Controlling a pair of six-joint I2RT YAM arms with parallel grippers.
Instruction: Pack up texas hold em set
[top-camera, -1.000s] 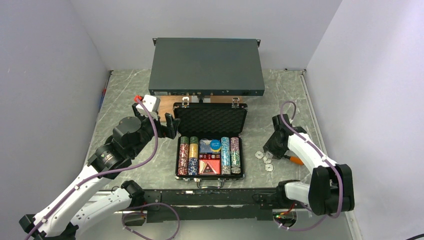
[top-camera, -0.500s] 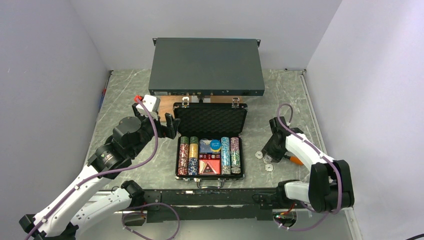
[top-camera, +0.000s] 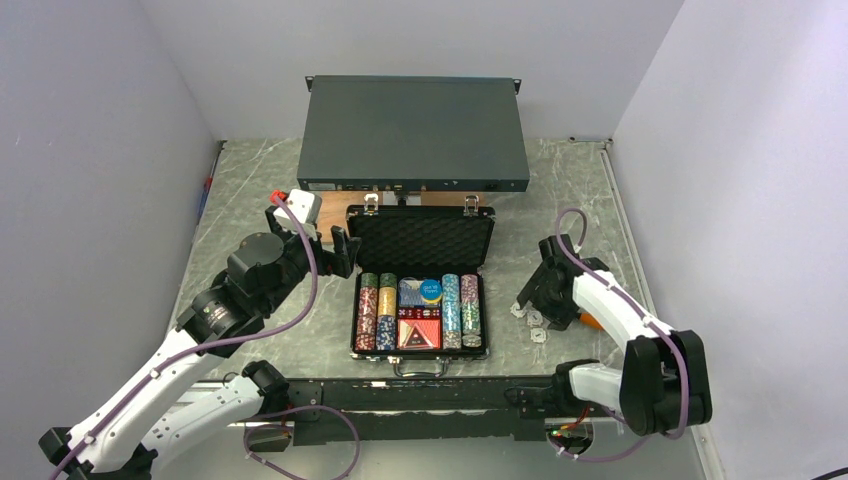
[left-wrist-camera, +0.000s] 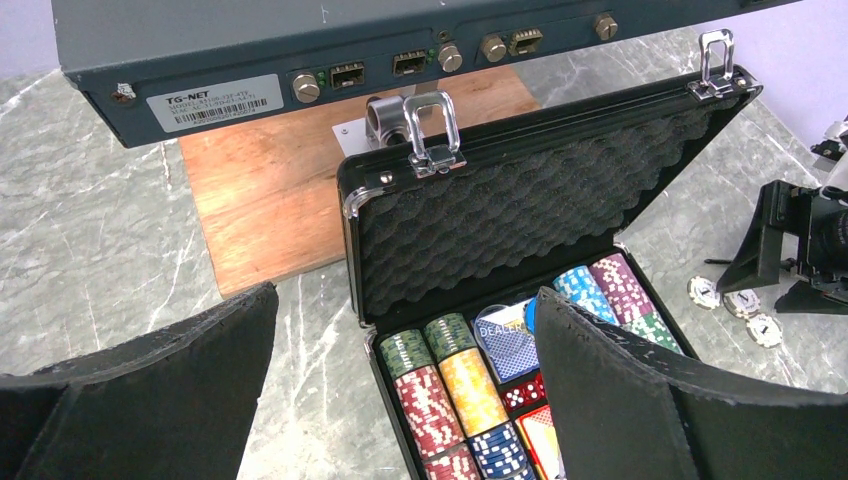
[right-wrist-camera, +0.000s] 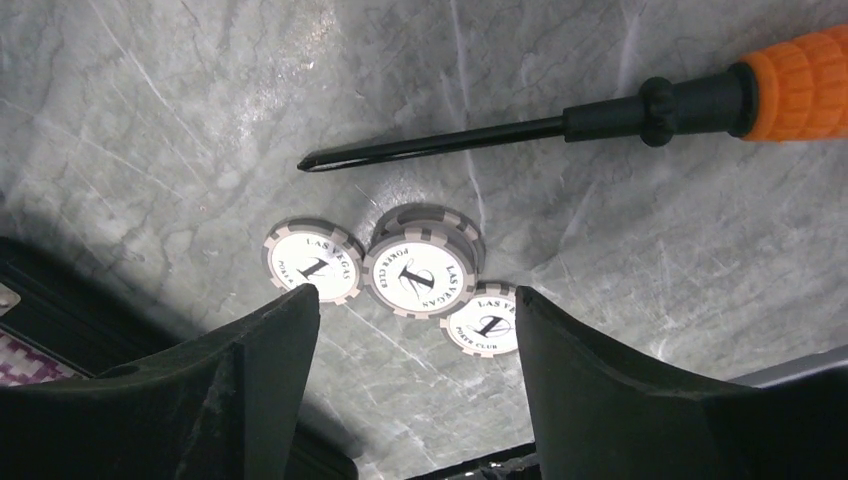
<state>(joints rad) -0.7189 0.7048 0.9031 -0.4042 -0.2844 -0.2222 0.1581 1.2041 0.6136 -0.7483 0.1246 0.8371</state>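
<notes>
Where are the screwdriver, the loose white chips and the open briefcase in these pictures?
screwdriver (right-wrist-camera: 690, 105): right wrist view, black neck beside the orange handle.
loose white chips (right-wrist-camera: 418, 277): right wrist view, face of the middle chip.
briefcase (left-wrist-camera: 520, 200): left wrist view, foam of the raised lid.

Open briefcase (top-camera: 422, 345) sits mid-table (top-camera: 250, 190), lid up at the back. Inside, chip rows (top-camera: 376, 310) line the left and right sides, card decks (top-camera: 412, 292) between them. Behind the lid, a board (left-wrist-camera: 260, 190) pokes out from under the rack box (top-camera: 414, 130). Right of the case, loose chips (right-wrist-camera: 420, 275) cluster, touching, with the right pincer (right-wrist-camera: 415, 297) above them and the screwdriver (right-wrist-camera: 600, 115) just beyond. The left pincer (left-wrist-camera: 405, 300) sits left of the lid.
</notes>
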